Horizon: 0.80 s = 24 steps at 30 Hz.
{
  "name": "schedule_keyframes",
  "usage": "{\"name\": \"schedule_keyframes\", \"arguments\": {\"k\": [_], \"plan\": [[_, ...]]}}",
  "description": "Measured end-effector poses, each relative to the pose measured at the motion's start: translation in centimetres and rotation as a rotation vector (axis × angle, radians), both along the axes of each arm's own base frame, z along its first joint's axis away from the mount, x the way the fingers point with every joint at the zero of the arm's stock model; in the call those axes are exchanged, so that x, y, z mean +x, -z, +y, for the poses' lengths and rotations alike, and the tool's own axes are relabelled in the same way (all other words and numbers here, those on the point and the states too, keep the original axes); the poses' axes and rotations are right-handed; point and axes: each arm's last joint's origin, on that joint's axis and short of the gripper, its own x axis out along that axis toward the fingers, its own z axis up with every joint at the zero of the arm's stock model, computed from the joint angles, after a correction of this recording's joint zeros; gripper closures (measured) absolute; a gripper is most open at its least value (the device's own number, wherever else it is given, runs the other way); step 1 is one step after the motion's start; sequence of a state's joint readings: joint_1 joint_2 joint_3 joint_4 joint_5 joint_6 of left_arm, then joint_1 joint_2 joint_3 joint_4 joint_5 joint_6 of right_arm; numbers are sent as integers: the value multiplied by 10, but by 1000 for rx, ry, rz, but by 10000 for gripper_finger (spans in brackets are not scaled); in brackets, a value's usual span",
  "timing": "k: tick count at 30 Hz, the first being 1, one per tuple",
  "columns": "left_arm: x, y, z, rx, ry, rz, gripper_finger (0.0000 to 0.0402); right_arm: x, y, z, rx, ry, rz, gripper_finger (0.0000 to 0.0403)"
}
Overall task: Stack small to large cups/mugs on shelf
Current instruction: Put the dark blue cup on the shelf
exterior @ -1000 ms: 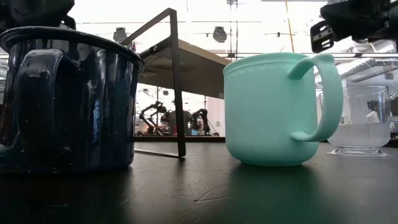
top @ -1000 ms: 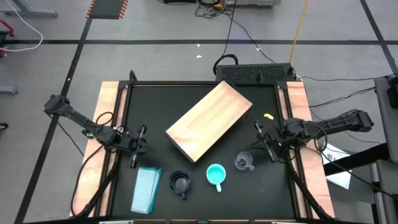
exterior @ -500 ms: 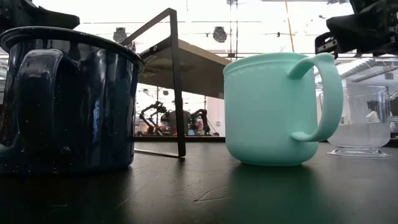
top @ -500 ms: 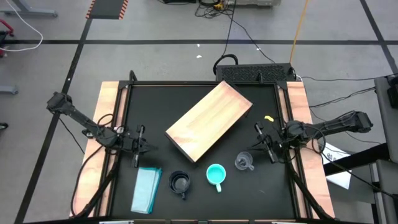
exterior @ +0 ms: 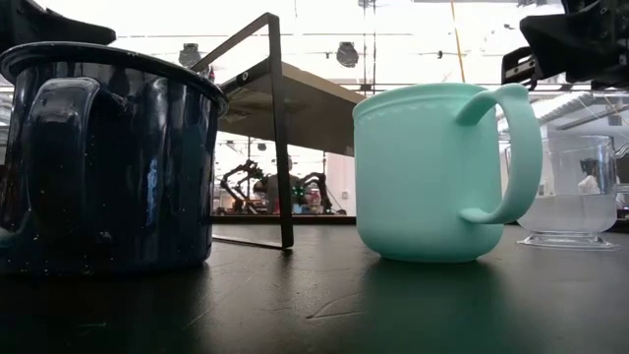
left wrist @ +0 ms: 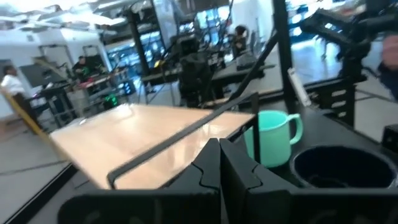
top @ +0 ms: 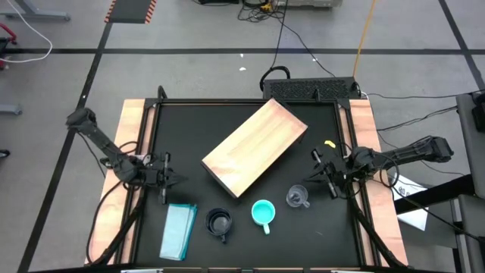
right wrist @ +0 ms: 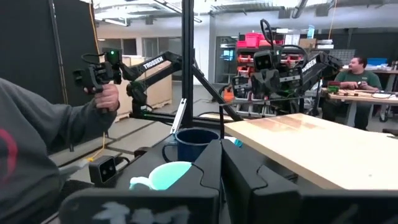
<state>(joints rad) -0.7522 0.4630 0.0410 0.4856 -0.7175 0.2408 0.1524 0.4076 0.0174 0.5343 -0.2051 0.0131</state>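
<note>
The wooden shelf (top: pixel 254 148) stands raised on its black legs, aslant on the black table's middle. Near the front edge three cups stand upright on their bases in a row: the dark navy mug (top: pixel 220 224) (exterior: pixel 108 157), the turquoise mug (top: pixel 263 213) (exterior: pixel 432 172) and the small clear cup (top: pixel 297 198) (exterior: pixel 575 192). My left gripper (top: pixel 176 180) (left wrist: pixel 219 171) is shut and empty, left of the shelf and above the table. My right gripper (top: pixel 309 178) (right wrist: pixel 221 165) is shut and empty, just beyond the clear cup on its far right.
A flat pale-teal block (top: pixel 179 230) lies left of the dark mug, near the front edge. A dark box (top: pixel 311 89) sits at the table's far edge. A person's sleeve and hand with a handheld device (right wrist: pixel 93 93) show in front of the table.
My left gripper has turned a little and drifted slightly toward the table's left edge, staying shut. The cups and the shelf have not moved.
</note>
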Motion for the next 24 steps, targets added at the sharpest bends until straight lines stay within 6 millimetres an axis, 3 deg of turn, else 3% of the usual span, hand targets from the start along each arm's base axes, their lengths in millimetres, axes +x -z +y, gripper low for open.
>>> {"name": "schedule_keyframes", "arguments": {"k": [24], "plan": [[-3,-5,0,-136,-52,-33,401,0,1,0,-48,-1,-5,403]]}}
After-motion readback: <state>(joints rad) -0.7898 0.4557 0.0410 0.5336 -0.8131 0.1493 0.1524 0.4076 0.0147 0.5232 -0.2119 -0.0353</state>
